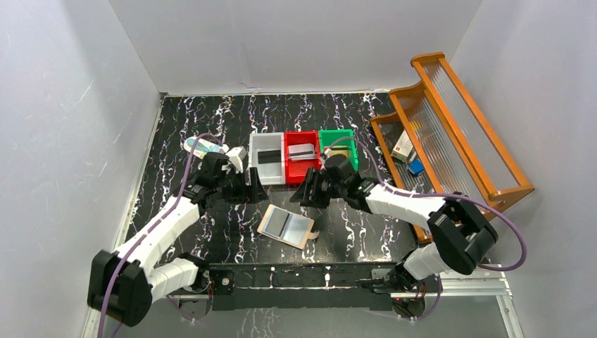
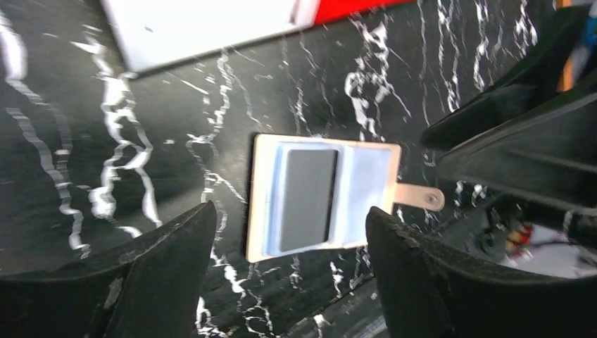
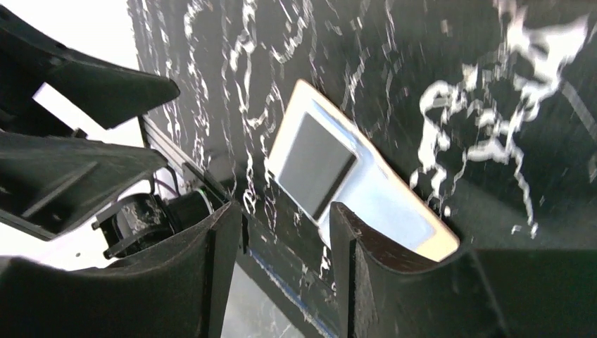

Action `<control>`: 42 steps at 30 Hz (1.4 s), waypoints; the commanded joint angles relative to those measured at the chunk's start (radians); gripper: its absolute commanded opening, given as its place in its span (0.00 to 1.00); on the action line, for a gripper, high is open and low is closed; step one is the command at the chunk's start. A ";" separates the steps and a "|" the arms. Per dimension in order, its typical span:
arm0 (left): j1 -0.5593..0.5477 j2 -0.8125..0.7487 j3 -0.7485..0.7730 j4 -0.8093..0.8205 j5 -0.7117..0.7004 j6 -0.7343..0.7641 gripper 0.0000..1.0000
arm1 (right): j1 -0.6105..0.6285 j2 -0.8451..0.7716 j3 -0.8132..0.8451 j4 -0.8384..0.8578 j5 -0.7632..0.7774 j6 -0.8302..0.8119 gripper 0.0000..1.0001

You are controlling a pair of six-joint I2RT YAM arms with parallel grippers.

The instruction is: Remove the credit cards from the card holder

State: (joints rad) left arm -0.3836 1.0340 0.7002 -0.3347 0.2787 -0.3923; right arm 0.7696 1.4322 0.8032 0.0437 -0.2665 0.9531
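The card holder (image 1: 285, 226) is lying open and flat on the desk (image 1: 211, 120), near its front edge, between the two arms. Its pale inner pockets are facing up and its snap tab (image 2: 421, 197) is sticking out sideways onto the desk. A dark grey card (image 2: 308, 199) is sitting in one pocket; the pocket beside it is showing only pale lining.

The left end effector (image 1: 253, 191) is hovering above and behind the holder, on the holder's left, with its jaws standing wide apart and gripping nothing; in its wrist view the holder is showing between the two fingers. The right end effector (image 1: 310, 191) is hovering behind the holder on the right, its jaws standing narrower but apart, also gripping nothing. Neither is touching the holder.

Behind the arms, a white bin (image 1: 255, 158), a red bin (image 1: 288, 169) and a green bin (image 1: 352, 151) are standing side by side. A black card (image 1: 267, 157) is lying in the white bin and a silvery card (image 1: 302, 152) in the red one. A wooden rack (image 1: 450, 120) is standing at the right edge.
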 commanded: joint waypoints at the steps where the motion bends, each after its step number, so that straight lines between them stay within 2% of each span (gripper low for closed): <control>1: -0.002 0.107 0.039 0.047 0.265 -0.039 0.72 | 0.056 -0.018 -0.094 0.253 -0.011 0.215 0.57; 6: -0.010 0.194 0.049 0.031 0.316 -0.034 0.62 | 0.095 0.052 -0.148 0.377 -0.046 0.386 0.52; 11: -0.020 0.235 0.045 0.022 0.352 -0.050 0.53 | 0.149 0.144 -0.115 0.415 -0.059 0.410 0.50; 17: -0.025 0.248 0.042 0.001 0.355 -0.040 0.49 | 0.173 0.207 -0.100 0.397 -0.046 0.446 0.47; 29: -0.026 0.275 0.057 -0.028 0.342 -0.021 0.49 | 0.152 0.292 -0.134 0.335 -0.013 0.441 0.43; 42: -0.050 0.329 0.073 -0.026 0.360 -0.011 0.47 | 0.135 0.245 -0.146 0.217 0.043 0.406 0.43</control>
State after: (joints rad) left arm -0.4156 1.3449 0.7399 -0.3401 0.5964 -0.4152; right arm 0.9100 1.7096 0.6636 0.3626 -0.2852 1.3884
